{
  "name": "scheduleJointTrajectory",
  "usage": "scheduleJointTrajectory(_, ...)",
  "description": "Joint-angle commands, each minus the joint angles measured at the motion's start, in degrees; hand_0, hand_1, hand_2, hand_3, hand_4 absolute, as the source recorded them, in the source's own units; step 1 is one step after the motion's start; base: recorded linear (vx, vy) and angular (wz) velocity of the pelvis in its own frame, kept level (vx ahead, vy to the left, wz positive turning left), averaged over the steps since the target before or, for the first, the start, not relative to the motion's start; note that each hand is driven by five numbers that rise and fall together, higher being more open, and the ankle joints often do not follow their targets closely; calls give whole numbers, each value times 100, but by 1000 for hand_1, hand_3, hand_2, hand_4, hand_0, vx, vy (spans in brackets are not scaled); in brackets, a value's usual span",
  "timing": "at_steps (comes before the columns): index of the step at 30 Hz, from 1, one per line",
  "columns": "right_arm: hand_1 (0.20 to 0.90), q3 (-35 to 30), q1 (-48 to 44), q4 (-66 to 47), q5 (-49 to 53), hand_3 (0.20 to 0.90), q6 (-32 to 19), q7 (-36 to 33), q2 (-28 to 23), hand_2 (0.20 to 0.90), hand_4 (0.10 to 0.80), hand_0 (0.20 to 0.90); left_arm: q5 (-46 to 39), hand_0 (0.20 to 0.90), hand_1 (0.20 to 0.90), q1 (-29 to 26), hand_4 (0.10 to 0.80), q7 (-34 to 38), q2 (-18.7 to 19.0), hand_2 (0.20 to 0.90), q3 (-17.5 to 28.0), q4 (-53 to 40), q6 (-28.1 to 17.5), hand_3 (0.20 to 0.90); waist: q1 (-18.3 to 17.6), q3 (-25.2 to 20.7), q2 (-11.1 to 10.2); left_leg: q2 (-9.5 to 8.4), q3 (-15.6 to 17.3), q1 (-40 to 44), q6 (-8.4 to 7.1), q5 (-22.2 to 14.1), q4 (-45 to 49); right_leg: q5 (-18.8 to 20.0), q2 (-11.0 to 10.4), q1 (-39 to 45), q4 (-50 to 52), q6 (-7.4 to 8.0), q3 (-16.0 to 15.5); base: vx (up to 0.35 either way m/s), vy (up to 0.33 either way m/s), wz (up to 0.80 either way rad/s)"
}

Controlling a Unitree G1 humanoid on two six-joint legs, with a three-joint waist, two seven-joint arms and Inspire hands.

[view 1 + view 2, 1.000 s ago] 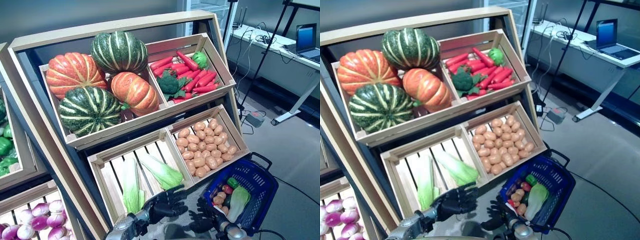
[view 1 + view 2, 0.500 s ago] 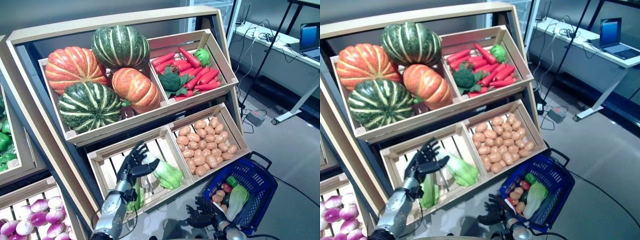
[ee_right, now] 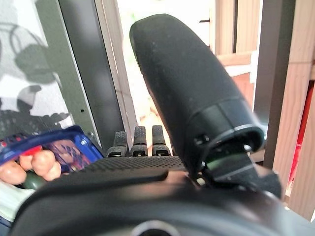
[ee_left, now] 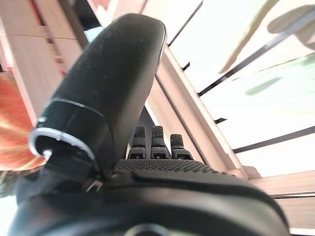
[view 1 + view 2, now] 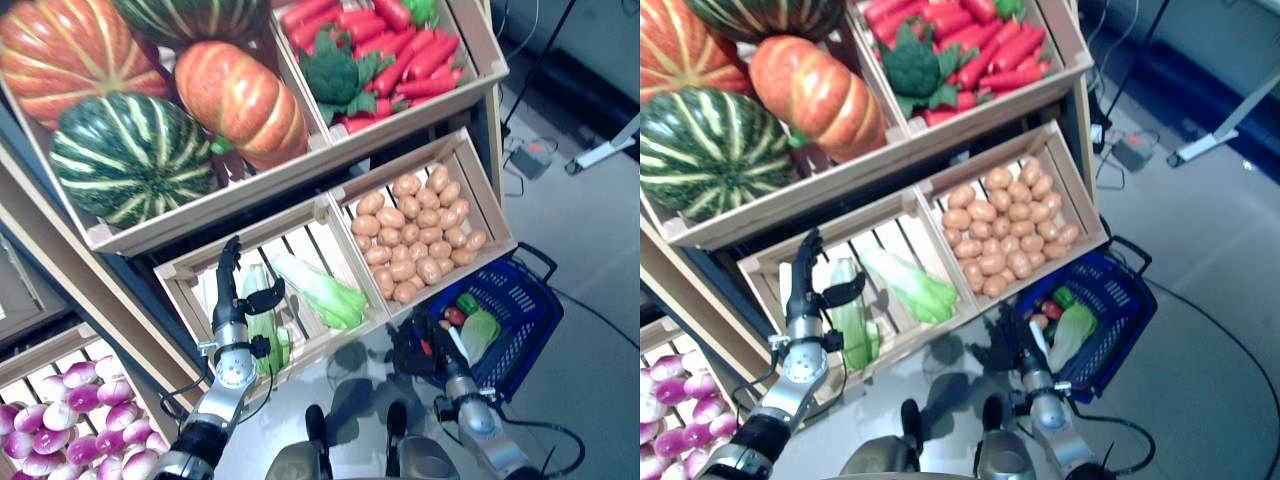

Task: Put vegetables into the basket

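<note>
- A slanted wooden rack holds slatted crates in two rows.
- Top left crate: orange and green striped pumpkins.
- Top right crate: red carrots with broccoli.
- Lower left crate: two pale green cabbages lying on the slats.
- Lower right crate: a heap of potatoes.
- Grey floor: a blue basket stands just beside the rack's lower right corner, with vegetables inside.
- A neighbouring crate at lower left holds purple-white turnips.
</note>
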Motion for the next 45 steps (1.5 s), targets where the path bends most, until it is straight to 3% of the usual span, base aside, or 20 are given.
scheduleJointTrajectory(1, 900, -177, -271, -676, 117, 900, -973, -303, -38, 900, 800, 900, 160, 900, 900, -774, 800, 527, 142, 900, 116, -191, -218, 900, -116, 255, -163, -197, -203, -451, -109, -982, 1379, -1043, -161, -155, 1269, -405, -211, -71, 44, -4)
scheduleJointTrajectory(6, 900, -247, -532, -820, 244, 900, -1155, -336, -116, 900, 800, 900, 84, 900, 900, -1163, 800, 726, 118, 900, 82, 139, -42, 900, -184, 515, -169, -143, -113, -1071, -152, -1214, 2263, -1276, -259, -743, 2097, -502, -184, -92, 47, 0)
scheduleJointTrajectory(11, 900, -202, -779, -754, 393, 900, -1014, -368, -115, 900, 800, 900, 93, 900, 900, -1453, 800, 1037, 167, 900, 158, 435, -25, 900, -221, 721, -289, 62, 13, -1628, -109, -1490, 3125, -1543, -336, -1282, 2893, -561, -155, -63, 17, -2)
scheduleJointTrajectory(25, 900, -396, -781, -664, 1147, 900, -578, 80, -165, 900, 800, 900, 150, 900, 900, -1851, 800, 1554, 514, 900, 480, 599, 97, 900, -261, 983, -451, 159, -24, -2849, 120, -2189, 4647, -2019, -582, -2693, 4653, -506, 142, 7, 27, -3)
scheduleJointTrajectory(34, 900, -454, -751, -800, 1229, 900, -337, 290, -336, 900, 800, 900, 55, 900, 900, -2086, 800, 1661, 944, 900, 680, 755, 221, 900, -324, 991, -459, 210, -8, -3241, 72, -2398, 5036, -2157, -617, -3192, 5066, -455, 257, 54, 25, -1)
scheduleJointTrajectory(45, 900, -535, -851, -766, 1264, 900, -173, 330, -587, 900, 800, 900, -75, 900, 900, -2550, 800, 1749, 1502, 900, 773, 1006, 424, 900, -380, 1002, -430, 221, 33, -3529, 20, -2406, 5043, -2079, -610, -3584, 5099, -392, 349, 22, 52, -1)
